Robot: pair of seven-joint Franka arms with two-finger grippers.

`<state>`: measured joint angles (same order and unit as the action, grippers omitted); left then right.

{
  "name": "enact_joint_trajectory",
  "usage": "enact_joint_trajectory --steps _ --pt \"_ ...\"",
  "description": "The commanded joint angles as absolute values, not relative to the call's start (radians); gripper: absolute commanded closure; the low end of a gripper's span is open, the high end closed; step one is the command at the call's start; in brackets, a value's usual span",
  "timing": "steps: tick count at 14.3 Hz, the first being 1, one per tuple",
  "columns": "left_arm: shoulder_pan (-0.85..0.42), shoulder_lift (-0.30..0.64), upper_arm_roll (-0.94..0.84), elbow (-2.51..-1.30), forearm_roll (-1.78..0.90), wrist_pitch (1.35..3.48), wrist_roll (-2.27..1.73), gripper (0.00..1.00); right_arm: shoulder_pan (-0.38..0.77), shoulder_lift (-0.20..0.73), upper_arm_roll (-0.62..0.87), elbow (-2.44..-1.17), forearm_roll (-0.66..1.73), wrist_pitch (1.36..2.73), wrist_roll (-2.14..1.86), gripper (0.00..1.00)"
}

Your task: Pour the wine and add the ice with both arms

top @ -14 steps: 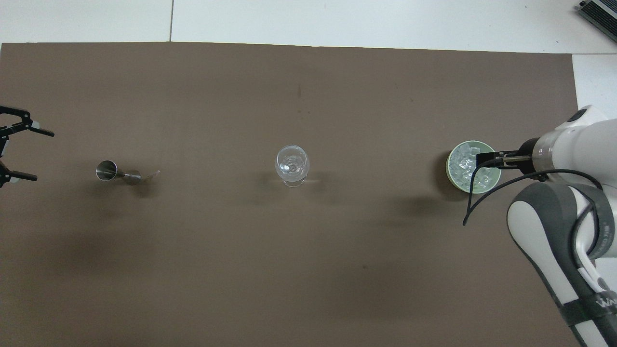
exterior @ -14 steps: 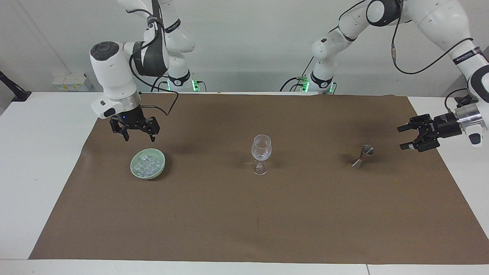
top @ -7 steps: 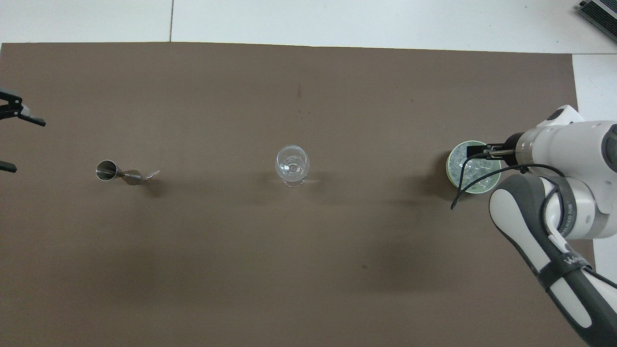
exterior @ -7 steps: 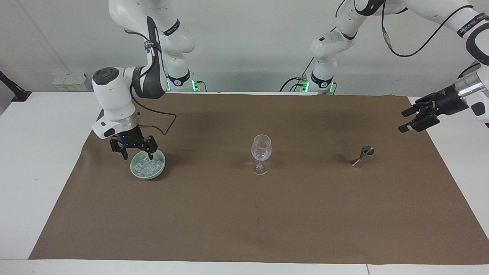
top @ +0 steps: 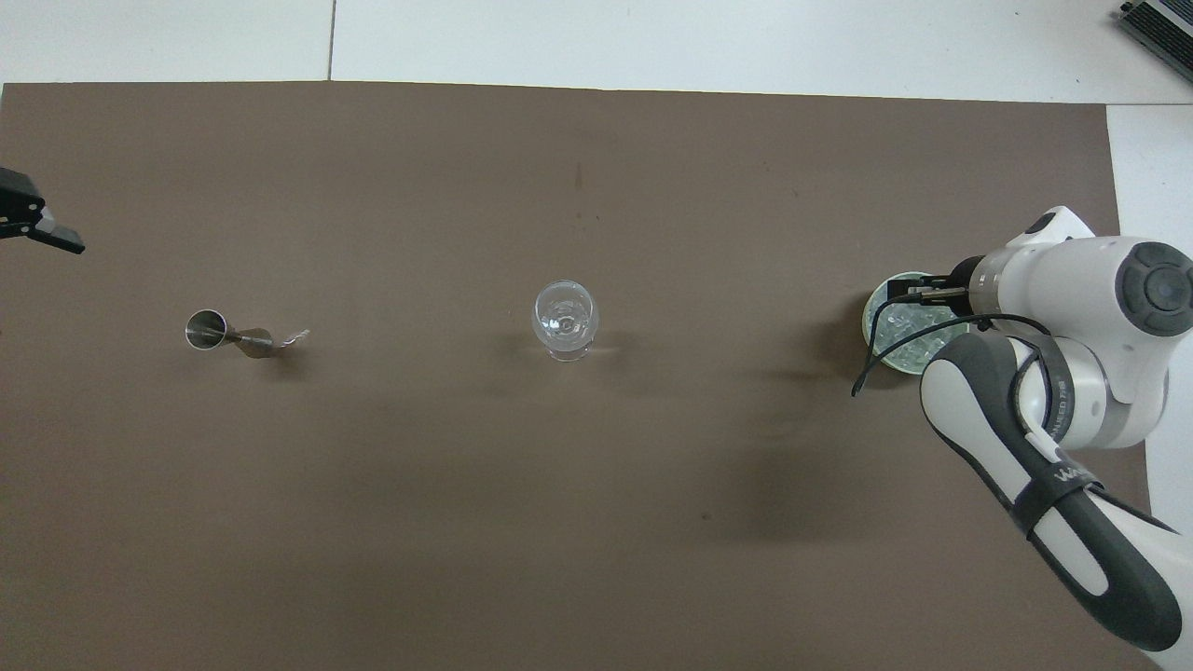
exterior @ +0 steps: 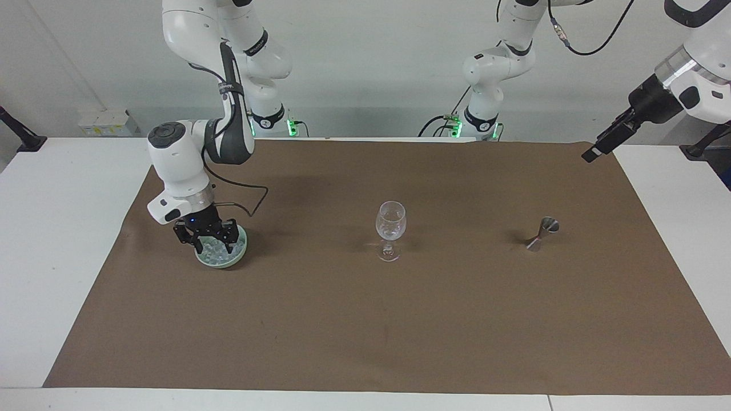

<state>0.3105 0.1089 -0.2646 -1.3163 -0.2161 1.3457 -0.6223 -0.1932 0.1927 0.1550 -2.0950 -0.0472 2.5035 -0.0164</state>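
Your right gripper (exterior: pixel 212 246) is dipping into the green bowl (exterior: pixel 237 258) at the facing view's lower left, jaws still mostly open among the ice (exterior: pixel 216 251). Cubes look slippery and light; pinch one across flat faces. Left gripper (exterior: pixel 594 153), upper right, is waiting; I cannot tell its jaws.

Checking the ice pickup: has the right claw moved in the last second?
Yes. The right claw has come down into the green bowl, among the ice.

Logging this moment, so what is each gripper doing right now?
Left gripper: raised over the table's edge at its own end, empty; jaws cannot be told.
Right gripper: down in the pale green bowl of clear ice cubes; jaws still mostly open.
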Motion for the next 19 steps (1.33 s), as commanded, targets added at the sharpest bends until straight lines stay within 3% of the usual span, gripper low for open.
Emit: enact_joint_trajectory --steps 1,7,8,11,12,19 --pt "0.281 0.086 -0.262 -1.319 -0.151 1.331 -0.456 0.0 -0.198 0.215 0.16 -2.097 -0.031 2.525 -0.046 0.33" --pt "0.279 0.009 -0.279 -1.368 -0.043 1.374 -0.023 0.0 -0.195 0.229 0.16 -2.111 -0.031 2.562 -0.037 0.39" --pt "0.279 -0.001 -0.278 -1.396 -0.041 1.39 0.015 0.0 -0.193 0.23 0.16 -2.111 -0.031 2.562 -0.04 0.48" --pt "0.169 -0.011 -0.182 -1.431 -0.038 1.404 0.045 0.0 -0.195 0.229 0.16 -2.111 -0.031 2.557 -0.043 0.95" --pt "0.132 -0.011 -0.146 -1.436 -0.038 1.404 0.043 0.0 -0.195 0.229 0.16 -2.111 -0.031 2.556 -0.043 1.0" --pt "0.049 0.029 -0.075 -1.424 -0.037 1.407 0.044 0.0 -0.195 0.183 0.161 -2.105 -0.031 2.525 -0.035 1.0"
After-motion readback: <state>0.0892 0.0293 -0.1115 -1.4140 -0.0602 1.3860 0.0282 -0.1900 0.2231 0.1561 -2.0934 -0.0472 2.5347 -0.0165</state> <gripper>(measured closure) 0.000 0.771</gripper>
